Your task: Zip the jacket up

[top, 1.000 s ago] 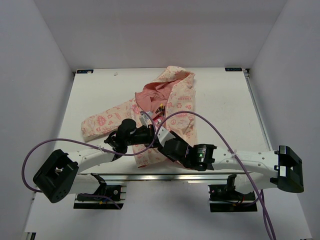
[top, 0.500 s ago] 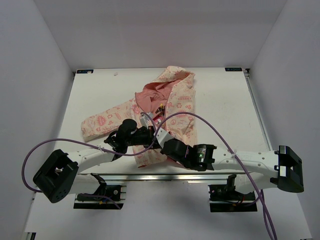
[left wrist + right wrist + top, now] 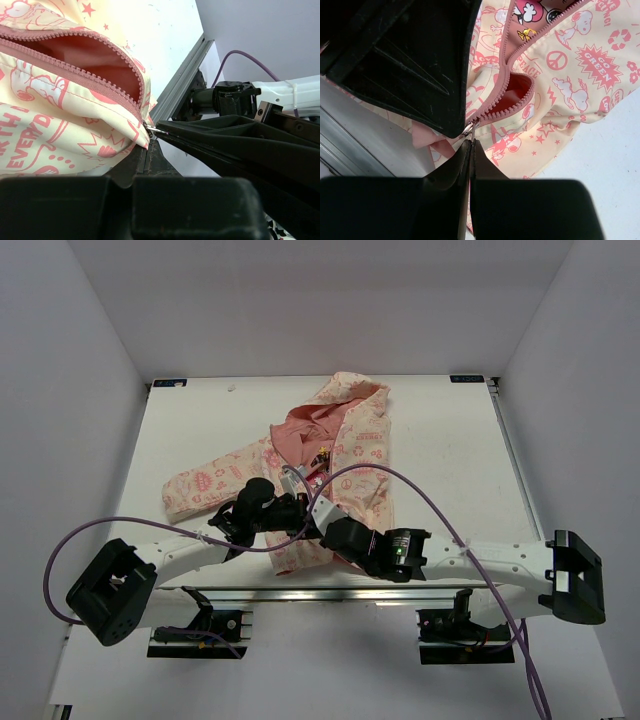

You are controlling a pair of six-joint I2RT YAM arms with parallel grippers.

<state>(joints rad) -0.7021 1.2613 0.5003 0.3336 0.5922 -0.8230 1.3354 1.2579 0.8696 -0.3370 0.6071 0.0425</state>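
Observation:
The jacket [image 3: 340,455] lies open on the white table [image 3: 450,440], hood at the far end, cream with pink prints and a pink zipper [image 3: 507,40]. Both grippers meet at its near hem. My left gripper [image 3: 146,149] is shut on the jacket's hem [image 3: 131,142], right below the zipper's bottom end. My right gripper [image 3: 471,142] is shut on the small metal zipper pull [image 3: 469,129], which sits at the bottom of the zipper. Above the pull the zipper gapes, showing salmon lining [image 3: 95,55]. In the top view the left gripper [image 3: 298,512] and right gripper [image 3: 318,515] almost touch.
An aluminium rail [image 3: 180,82] runs along the table's near edge just behind the grippers. A purple cable [image 3: 420,490] arcs over the jacket's right side. One sleeve [image 3: 205,485] stretches left. White walls enclose the table on three sides.
My right gripper has shut, its jaws closing on the zipper pull, and it shifted slightly left. The left gripper stays shut on the hem. The jacket has not moved.

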